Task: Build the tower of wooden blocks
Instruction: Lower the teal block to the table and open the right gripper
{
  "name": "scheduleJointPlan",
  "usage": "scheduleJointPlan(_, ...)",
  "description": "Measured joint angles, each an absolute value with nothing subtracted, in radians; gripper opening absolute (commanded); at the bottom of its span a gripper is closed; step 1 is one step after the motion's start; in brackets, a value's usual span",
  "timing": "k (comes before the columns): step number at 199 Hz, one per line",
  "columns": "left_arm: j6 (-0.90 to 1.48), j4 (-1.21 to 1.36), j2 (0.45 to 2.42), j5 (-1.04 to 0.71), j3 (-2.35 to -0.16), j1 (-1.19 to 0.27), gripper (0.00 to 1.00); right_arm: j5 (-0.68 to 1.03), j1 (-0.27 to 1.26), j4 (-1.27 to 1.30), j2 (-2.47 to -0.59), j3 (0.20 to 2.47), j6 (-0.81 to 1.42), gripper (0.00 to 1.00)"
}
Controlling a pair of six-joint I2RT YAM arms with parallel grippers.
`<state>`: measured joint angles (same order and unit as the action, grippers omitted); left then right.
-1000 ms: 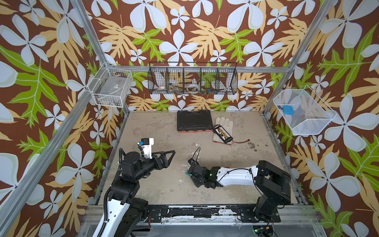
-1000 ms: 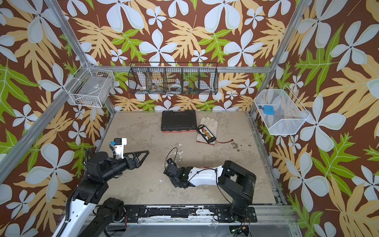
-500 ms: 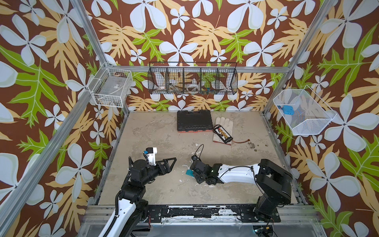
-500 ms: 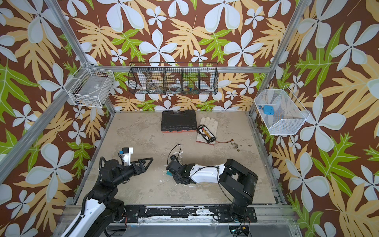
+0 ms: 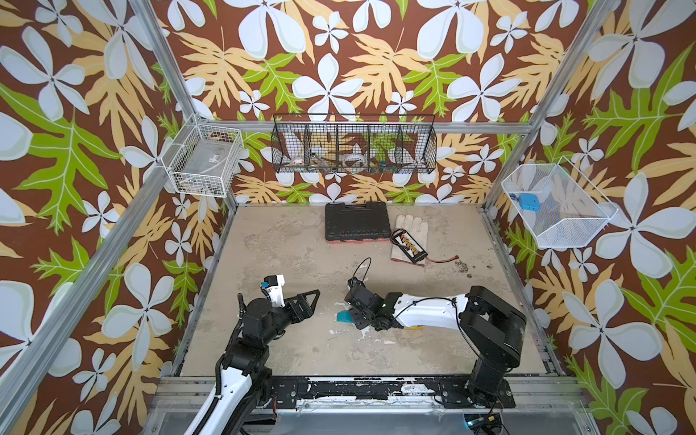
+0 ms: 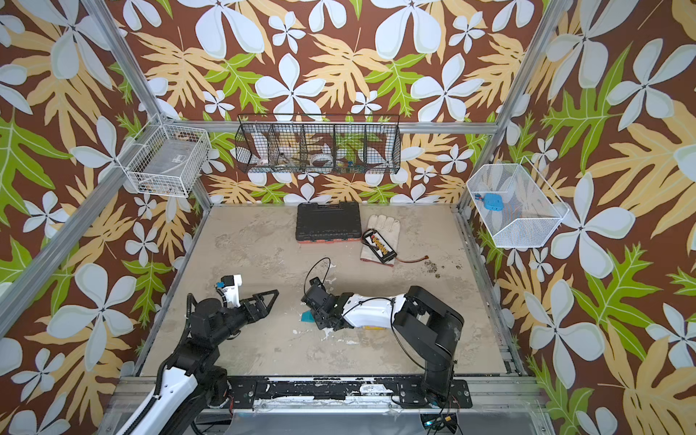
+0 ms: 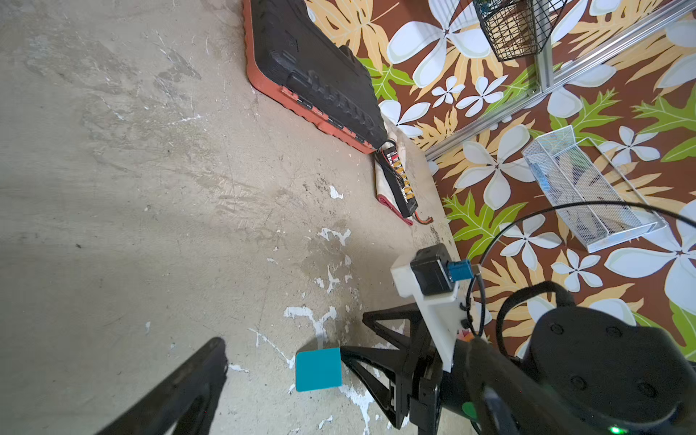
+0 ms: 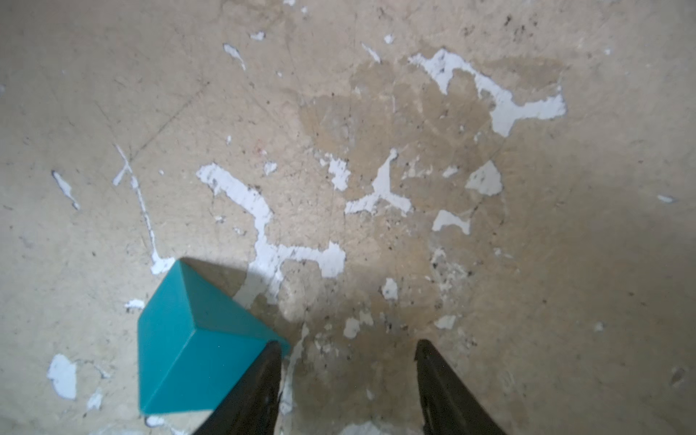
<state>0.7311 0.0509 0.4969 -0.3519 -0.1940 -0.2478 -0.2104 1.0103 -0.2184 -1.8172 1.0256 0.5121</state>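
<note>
Block (image 5: 343, 317) of teal wood is seen on the table (image 5: 293, 244), just left of the right gripper (image 8: 348, 343), outside its parted, empty jaws, beside one finger. The left gripper (image 5: 314, 301), spread wide, is seen further left.

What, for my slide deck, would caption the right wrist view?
Teal block on the scuffed table, just outside the open right gripper, nothing between its jaws.

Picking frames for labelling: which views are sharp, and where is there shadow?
Both top views: evenly lit, sharp. Right wrist view: tabletop slightly soft, partly shadowed; teal block clear. Left wrist view: left claw's finger blurred, teal block sharp.
</note>
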Motion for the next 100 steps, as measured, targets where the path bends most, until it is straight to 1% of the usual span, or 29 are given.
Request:
scheduleJointPlan(23, 0.731, 0.082, 0.504, -0.371, -0.167, -0.248, 1.00, -0.195, 0.991, -0.213, -1.841, 1.045, 0.512, 0.57)
scheduleJointPlan(37, 0.731, 0.111, 0.507, -0.382, -0.139, -0.248, 1.00, -0.187, 0.982, -0.208, -1.856, 1.066, 0.513, 0.54)
scheduleJointPlan(45, 0.734, 0.125, 0.511, -0.389, -0.124, -0.248, 1.00, -0.187, 0.981, -0.210, -1.863, 1.076, 0.516, 0.54)
scheduleJointPlan(57, 0.735, 0.142, 0.520, -0.398, -0.109, -0.248, 1.00, -0.182, 0.982, -0.211, -1.860, 1.081, 0.518, 0.58)
scheduleJointPlan(79, 0.735, 0.178, 0.546, -0.409, -0.098, -0.250, 1.00, -0.189, 0.992, -0.223, -1.784, 1.036, 0.519, 0.61)
scheduleJointPlan(100, 0.735, 0.216, 0.574, -0.417, -0.091, -0.263, 0.99, -0.217, 1.016, -0.231, -1.690, 0.981, 0.525, 0.62)
